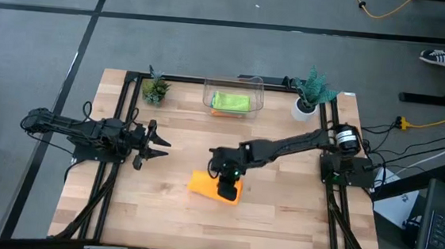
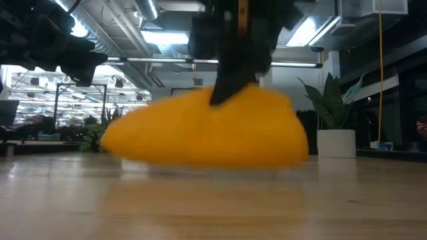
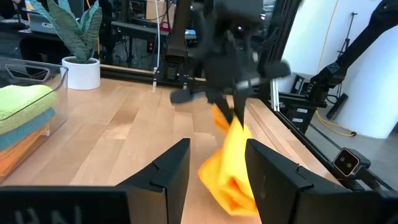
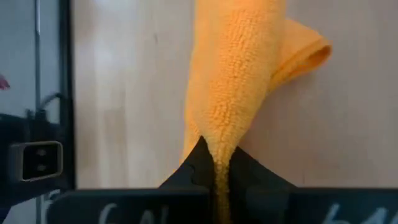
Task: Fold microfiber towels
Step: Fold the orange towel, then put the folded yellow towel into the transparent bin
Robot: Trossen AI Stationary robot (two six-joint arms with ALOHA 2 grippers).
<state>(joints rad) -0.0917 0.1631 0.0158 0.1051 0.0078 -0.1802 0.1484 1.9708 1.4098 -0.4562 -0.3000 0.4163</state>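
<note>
An orange towel (image 1: pixel 202 183) hangs bunched over the table's near middle. My right gripper (image 1: pixel 228 190) stands over its right part and is shut on it; the towel also shows in the low view (image 2: pixel 200 133) and the left wrist view (image 3: pixel 231 168). My left gripper (image 1: pixel 160 143) is open and empty at the table's left, pointing toward the towel. A lime green towel (image 1: pixel 231 101) lies on top of a teal one (image 3: pixel 25 132) and an orange one (image 3: pixel 18 154), stacked inside the clear bin (image 1: pixel 258 86). My right gripper pinches a gathered, raised part of the orange towel (image 4: pixel 216 152) between its two fingers, several layers thick. The fingers come from above, pointing down. The towel hangs slack below them, and its lower bulk (image 2: pixel 167 150) is clear of the table.
The clear bin stands at the table's far middle. One potted plant (image 1: pixel 155 87) stands at the far left and another in a white pot (image 1: pixel 308 95) at the far right. Bare wood (image 1: pixel 183 225) lies toward the near edge.
</note>
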